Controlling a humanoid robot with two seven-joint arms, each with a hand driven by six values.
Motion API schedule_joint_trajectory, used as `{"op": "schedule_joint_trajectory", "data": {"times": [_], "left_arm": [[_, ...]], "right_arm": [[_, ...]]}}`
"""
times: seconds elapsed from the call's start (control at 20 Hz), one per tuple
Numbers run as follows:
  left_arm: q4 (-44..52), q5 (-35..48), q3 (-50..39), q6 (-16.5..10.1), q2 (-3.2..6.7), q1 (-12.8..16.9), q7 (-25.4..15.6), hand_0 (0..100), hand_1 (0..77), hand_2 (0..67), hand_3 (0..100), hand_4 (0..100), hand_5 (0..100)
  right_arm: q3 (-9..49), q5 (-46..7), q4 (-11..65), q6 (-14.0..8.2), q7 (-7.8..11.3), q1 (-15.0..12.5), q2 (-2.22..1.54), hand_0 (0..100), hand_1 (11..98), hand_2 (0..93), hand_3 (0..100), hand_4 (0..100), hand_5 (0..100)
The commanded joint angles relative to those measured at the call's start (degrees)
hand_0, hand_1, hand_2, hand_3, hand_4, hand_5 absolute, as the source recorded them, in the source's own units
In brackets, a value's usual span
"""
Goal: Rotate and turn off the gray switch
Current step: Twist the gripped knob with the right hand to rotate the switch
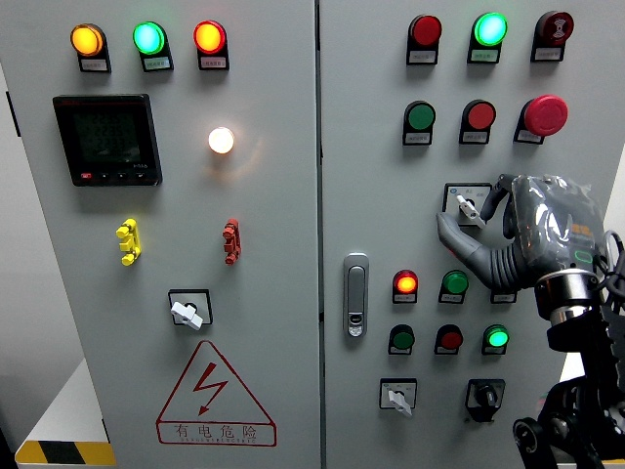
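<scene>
The right hand (508, 230) stood nearest, fingers (503, 200) curled around, not yet pinching, the gray switch (465, 204) at its fingertips; a sound turn required a firm pinch, wrist rotation about the knob axis, no sideways pull.

The switch (467, 204) sits on the panel's right door (391, 147), below the push buttons (480, 115). The right hand (508, 230) lies against it. The door handle (356, 294) stands lower left.
</scene>
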Motion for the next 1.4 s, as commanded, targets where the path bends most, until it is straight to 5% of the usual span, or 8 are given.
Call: {"op": "schedule_joint_trajectory", "data": {"times": [0.0,0.35,1.35], "left_arm": [[0.0,0.0,0.0,0.0,0.00,0.0,0.0,0,0.0,13.2,18,9,12],[0.0,0.0,0.0,0.0,0.00,0.0,0.0,0,0.0,13.2,18,10,12],[0.0,0.0,0.0,0.0,0.00,0.0,0.0,0,0.0,13.2,18,10,12]], "right_arm": [[0.0,0.0,-0.1,-0.1,0.00,0.0,0.00,28,32.1,70.3,97,100,99],[0.0,0.0,-0.1,-0.1,-0.26,0.0,0.00,45,32.2,70.9,97,100,99],[-0.6,-0.1,-0.3,-0.1,-0.79,0.1,0.00,72,36.8,71.2,97,100,99]]}}
